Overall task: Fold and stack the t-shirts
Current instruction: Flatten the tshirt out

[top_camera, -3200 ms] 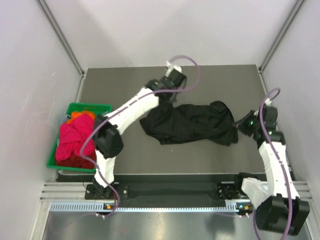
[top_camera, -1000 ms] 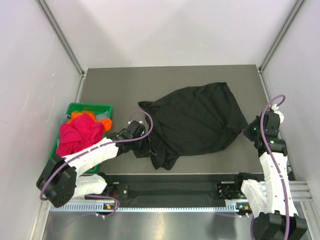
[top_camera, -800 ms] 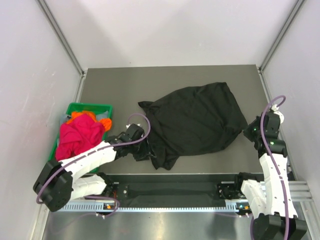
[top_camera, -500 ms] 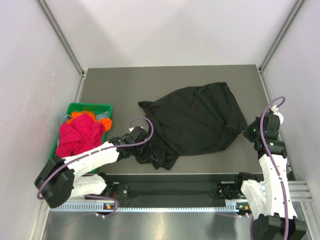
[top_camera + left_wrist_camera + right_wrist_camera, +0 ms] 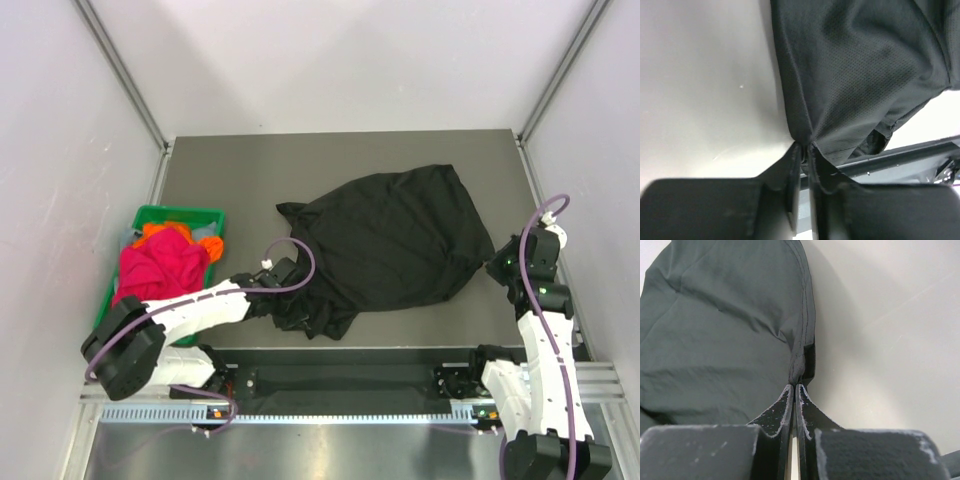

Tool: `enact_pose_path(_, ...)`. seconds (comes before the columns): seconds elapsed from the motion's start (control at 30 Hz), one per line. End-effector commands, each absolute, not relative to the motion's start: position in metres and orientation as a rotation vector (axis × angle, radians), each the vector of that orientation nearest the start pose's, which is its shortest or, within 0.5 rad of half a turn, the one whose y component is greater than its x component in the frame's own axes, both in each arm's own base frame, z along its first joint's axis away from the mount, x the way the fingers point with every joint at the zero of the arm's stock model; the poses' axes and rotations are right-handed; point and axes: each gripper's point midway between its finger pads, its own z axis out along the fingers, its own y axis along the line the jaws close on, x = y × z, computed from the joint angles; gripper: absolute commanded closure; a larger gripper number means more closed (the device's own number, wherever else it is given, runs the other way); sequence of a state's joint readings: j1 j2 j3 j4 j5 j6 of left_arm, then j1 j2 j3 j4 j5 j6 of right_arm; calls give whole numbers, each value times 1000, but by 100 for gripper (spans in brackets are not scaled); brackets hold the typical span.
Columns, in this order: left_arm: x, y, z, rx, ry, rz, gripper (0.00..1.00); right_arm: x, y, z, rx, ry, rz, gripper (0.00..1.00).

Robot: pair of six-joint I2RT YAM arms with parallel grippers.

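Two hands are clamped on the black t-shirt (image 5: 400, 235) lying centred on the surface (image 5: 230, 170), the left hand (image 5: 805, 147) at its 8 o'clock corner and the right hand (image 5: 794, 387) at its 3 o'clock hem, so an uneven pull could slip either shallow pinch and bunch the cloth.

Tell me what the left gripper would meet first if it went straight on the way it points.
The black t-shirt: the left gripper pinches its edge, and more of that cloth lies straight ahead.
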State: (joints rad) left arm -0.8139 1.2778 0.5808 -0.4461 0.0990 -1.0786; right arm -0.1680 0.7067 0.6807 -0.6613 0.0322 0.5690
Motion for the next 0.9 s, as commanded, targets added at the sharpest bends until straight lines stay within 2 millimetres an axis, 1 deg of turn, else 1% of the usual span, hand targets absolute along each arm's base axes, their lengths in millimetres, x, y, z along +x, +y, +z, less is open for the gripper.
enact_pose_path(0.0, 145, -218, 36, -352, 2851, -534, 87, 242, -30, 162, 815, 2059, 158, 100)
enact_pose_path(0.03, 145, -214, 37, -343, 2851, -506, 89, 241, -31, 161, 817, 2061, 150, 100)
enact_pose_path(0.07, 148, -205, 35, -350, 2832, -442, 90, 241, -30, 161, 815, 2061, 150, 100)
enact_pose_path(0.13, 141, -187, 35, -362, 2834, -360, 91, 240, -31, 161, 816, 2062, 144, 100)
enact_pose_path(0.2, 138, -176, 36, -383, 2816, -327, 87, 239, -31, 160, 816, 2064, 144, 100)
enact_pose_path(0.23, 138, -176, 38, -389, 2807, -336, 84, 239, -30, 160, 815, 2064, 147, 100)
enact_pose_path(0.27, 137, -176, 41, -392, 2800, -361, 74, 240, -30, 160, 812, 2063, 153, 100)
enact_pose_path(0.37, 136, -175, 45, -405, 2792, -370, 66, 239, -29, 160, 813, 2062, 162, 100)
enact_pose_path(0.43, 136, -174, 47, -404, 2790, -361, 63, 239, -28, 159, 814, 2063, 165, 100)
enact_pose_path(0.47, 137, -174, 48, -402, 2785, -364, 62, 239, -28, 159, 812, 2062, 166, 100)
enact_pose_path(0.5, 137, -179, 50, -383, 2789, -398, 60, 239, -28, 160, 811, 2061, 168, 100)
enact_pose_path(0.53, 141, -191, 55, -360, 2762, -482, 59, 239, -28, 159, 813, 2064, 166, 100)
enact_pose_path(0.6, 137, -200, 55, -361, 2766, -574, 58, 239, -27, 158, 812, 2064, 170, 100)
enact_pose_path(0.63, 138, -209, 59, -359, 2755, -651, 58, 238, -27, 159, 809, 2061, 171, 100)
enact_pose_path(0.73, 131, -215, 53, -367, 2774, -700, 58, 239, -27, 159, 812, 2060, 171, 100)
enact_pose_path(0.87, 125, -217, 42, -378, 2813, -687, 58, 238, -27, 158, 810, 2062, 172, 100)
